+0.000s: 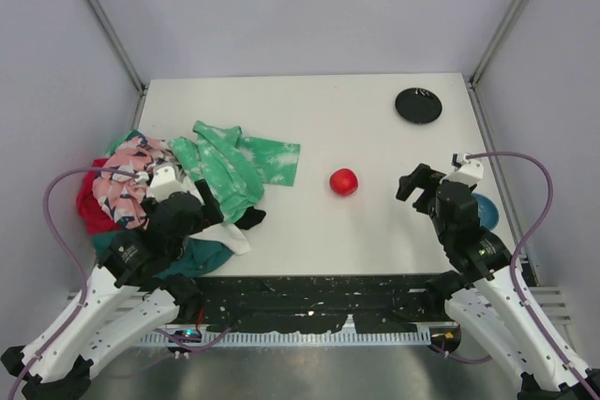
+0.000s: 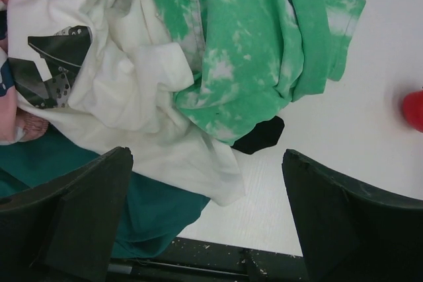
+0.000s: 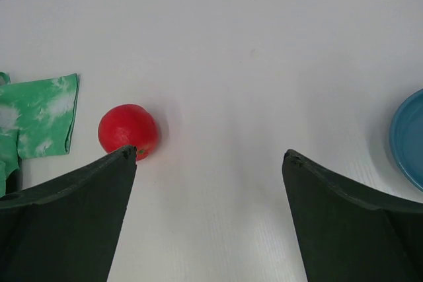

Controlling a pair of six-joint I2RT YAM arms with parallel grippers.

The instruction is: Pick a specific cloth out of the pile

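Note:
The pile (image 1: 159,194) lies at the table's left: green tie-dye (image 1: 234,166), pink patterned, red, white and dark teal pieces. Only a small part of the black cloth (image 1: 250,218) shows, poking out from under the tie-dye's near edge; the left wrist view shows it too (image 2: 260,135), beyond the white cloth (image 2: 132,90). My left gripper (image 1: 208,217) hovers open and empty over the pile's near right edge (image 2: 206,155), the black cloth ahead of its right finger. My right gripper (image 1: 419,185) is open and empty over bare table (image 3: 209,154).
A red ball (image 1: 344,181) sits mid-table, just ahead of my right gripper's left finger (image 3: 127,130). A black disc (image 1: 418,105) lies at the back right. A blue plate (image 1: 485,212) sits by the right arm (image 3: 408,140). The table's near edge is just below the teal cloth (image 2: 145,203).

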